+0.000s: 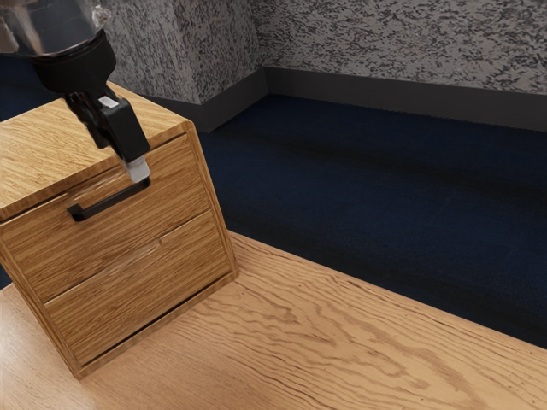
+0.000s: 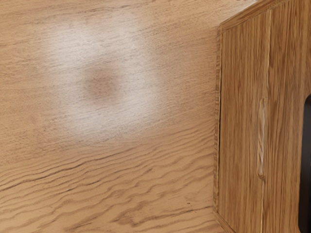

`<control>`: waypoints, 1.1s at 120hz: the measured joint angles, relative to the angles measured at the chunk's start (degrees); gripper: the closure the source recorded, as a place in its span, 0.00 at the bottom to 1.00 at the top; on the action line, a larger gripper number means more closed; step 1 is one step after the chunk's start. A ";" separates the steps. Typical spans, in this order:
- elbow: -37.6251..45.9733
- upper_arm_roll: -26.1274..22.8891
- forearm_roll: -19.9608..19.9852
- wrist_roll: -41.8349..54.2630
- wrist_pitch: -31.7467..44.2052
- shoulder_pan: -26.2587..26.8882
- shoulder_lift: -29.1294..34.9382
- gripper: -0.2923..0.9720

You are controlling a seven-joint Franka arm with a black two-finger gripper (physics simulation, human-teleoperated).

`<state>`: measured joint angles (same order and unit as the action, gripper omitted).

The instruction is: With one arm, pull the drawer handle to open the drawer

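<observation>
Wooden table (image 1: 342, 342), arm (image 1: 73, 60) angled down, gripper (image 1: 138, 173) at drawer handle (image 1: 107, 202)

We find no legible text, label, number or sign on the drawer (image 1: 162, 192), cabinet (image 1: 51, 145) or table (image 1: 342, 342).

Grained wood cabinet (image 1: 120, 265), matt black handle (image 1: 107, 202)

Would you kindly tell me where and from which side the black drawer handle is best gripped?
Grip the black handle at mid-bar, approaching the top drawer front squarely: it is a long horizontal bar standing off the wood, so its middle should pull evenly.
</observation>
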<state>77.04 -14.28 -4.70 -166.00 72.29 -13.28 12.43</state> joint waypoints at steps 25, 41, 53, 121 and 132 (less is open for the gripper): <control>0.38 1.05 -0.72 0.00 0.93 -0.07 -1.05 0.23; 0.08 1.16 -0.61 0.00 1.46 -0.82 -1.24 0.23; -0.28 1.15 0.58 0.00 2.77 -1.01 -3.24 0.23; 13.47 9.54 1.63 0.00 13.55 2.28 -0.77 0.23; 17.57 11.11 1.81 0.00 16.48 3.33 0.28 0.23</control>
<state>94.61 -3.17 -2.89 -166.00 88.77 -9.95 12.71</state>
